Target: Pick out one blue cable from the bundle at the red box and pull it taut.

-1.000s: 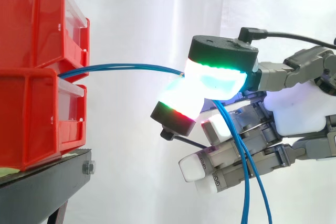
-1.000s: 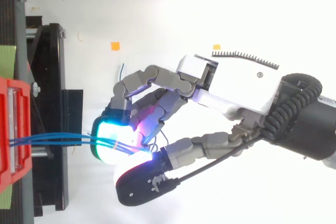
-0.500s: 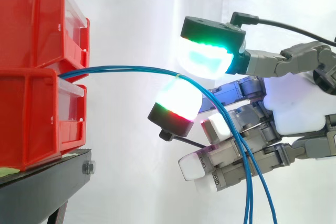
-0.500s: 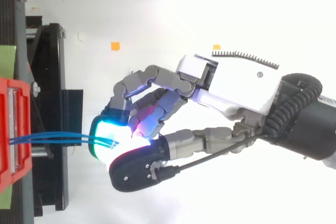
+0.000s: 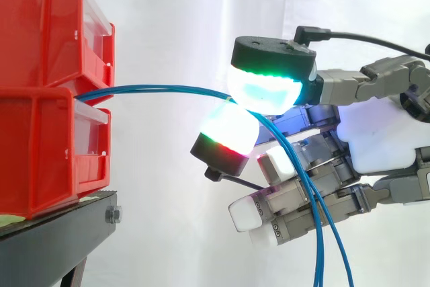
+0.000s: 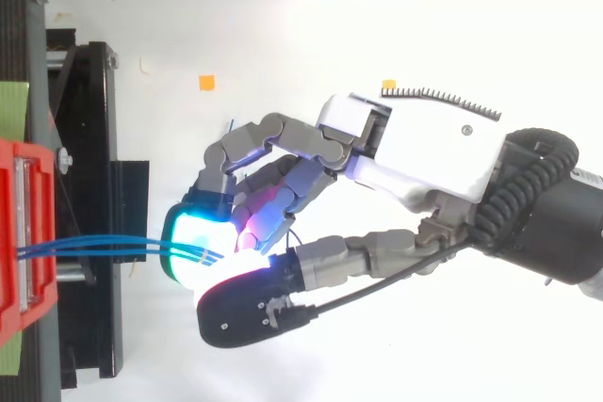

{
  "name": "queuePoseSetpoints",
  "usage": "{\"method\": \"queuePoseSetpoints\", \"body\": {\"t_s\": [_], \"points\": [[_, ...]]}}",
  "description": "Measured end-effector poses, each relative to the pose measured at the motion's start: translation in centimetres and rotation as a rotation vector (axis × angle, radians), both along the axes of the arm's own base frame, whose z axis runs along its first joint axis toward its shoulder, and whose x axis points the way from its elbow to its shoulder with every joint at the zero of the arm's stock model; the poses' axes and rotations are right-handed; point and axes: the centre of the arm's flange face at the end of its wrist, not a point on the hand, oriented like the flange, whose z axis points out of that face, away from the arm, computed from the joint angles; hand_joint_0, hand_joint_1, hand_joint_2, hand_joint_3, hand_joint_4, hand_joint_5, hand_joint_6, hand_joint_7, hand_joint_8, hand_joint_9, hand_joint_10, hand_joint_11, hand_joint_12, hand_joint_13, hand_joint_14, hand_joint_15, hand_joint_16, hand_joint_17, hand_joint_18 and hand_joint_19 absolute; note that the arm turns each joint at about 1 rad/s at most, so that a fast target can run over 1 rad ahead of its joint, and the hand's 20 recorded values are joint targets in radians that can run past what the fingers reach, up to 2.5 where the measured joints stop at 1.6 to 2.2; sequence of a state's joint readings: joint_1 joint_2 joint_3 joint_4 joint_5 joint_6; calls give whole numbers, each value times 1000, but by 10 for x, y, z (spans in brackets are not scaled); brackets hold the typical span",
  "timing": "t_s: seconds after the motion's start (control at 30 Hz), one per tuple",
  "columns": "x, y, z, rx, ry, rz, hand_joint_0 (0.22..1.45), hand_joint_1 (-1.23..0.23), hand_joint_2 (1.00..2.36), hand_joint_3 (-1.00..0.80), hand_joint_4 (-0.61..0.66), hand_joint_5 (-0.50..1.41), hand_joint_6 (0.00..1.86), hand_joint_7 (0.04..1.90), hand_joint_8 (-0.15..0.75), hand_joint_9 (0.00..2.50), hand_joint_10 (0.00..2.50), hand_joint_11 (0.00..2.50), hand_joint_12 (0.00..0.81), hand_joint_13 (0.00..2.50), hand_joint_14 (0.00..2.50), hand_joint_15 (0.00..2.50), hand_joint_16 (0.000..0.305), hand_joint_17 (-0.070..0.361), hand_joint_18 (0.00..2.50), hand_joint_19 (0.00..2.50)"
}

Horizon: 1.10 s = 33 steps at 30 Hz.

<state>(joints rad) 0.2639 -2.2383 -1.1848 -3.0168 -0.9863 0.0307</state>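
Observation:
Several thin blue cables (image 5: 161, 87) leave the gap between the two stacked red boxes (image 5: 40, 146), arch to the right and hang down past the hand (image 5: 383, 139). The thumb's glowing pad (image 5: 265, 89) has come down against a finger's white pad (image 5: 228, 129). The cables run through where the two pads meet, so the hand is shut on them; I cannot tell how many strands it holds. From above, the cables (image 6: 104, 248) run level from the red box (image 6: 24, 233) and pass over the cyan pad (image 6: 193, 247) of the hand (image 6: 424, 152) and under the other pad.
The red boxes stand on a black stand (image 5: 60, 233) at the left. A white curtain hangs behind. Two small orange marks (image 6: 206, 83) lie on the white floor under the hand. The loose cable ends (image 5: 316, 260) drop out of view at the bottom.
One second ago the pads pinched the cables. Half a second ago the thumb lifted and let them go. Now the thumb has dropped back onto the finger pad with the cables between.

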Motion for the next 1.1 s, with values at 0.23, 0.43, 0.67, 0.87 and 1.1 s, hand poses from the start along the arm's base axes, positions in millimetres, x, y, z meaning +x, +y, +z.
{"method": "queuePoseSetpoints", "body": {"t_s": [0.23, 0.43, 0.67, 0.87, 1.1], "points": [[0, 0, 0, 0, 0, 0, 768, -873, 1003, -447, -92, -160, 942, 1035, 288, 1085, 17, 676, 180, 846, 11, 365, 18, 41, 462, 439], [0, 0, 0, 0, 0, 0, 732, -885, 1000, -500, -49, -163, 944, 965, 277, 1088, 20, 670, 181, 853, 12, 369, 19, 42, 474, 435], [0, 0, 0, 0, 0, 0, 587, -793, 1000, -500, 85, -151, 924, 880, 297, 1120, 20, 670, 184, 858, 12, 372, 19, 43, 464, 461], [0, 0, 0, 0, 1, 0, 538, -621, 1000, -500, 99, -147, 898, 902, 297, 1122, 16, 659, 190, 854, 11, 375, 21, 46, 441, 483], [0, 0, 0, 0, 1, -1, 604, -640, 1004, -455, 54, -137, 907, 977, 295, 1132, 19, 662, 176, 840, 12, 381, 18, 41, 414, 497]]}}
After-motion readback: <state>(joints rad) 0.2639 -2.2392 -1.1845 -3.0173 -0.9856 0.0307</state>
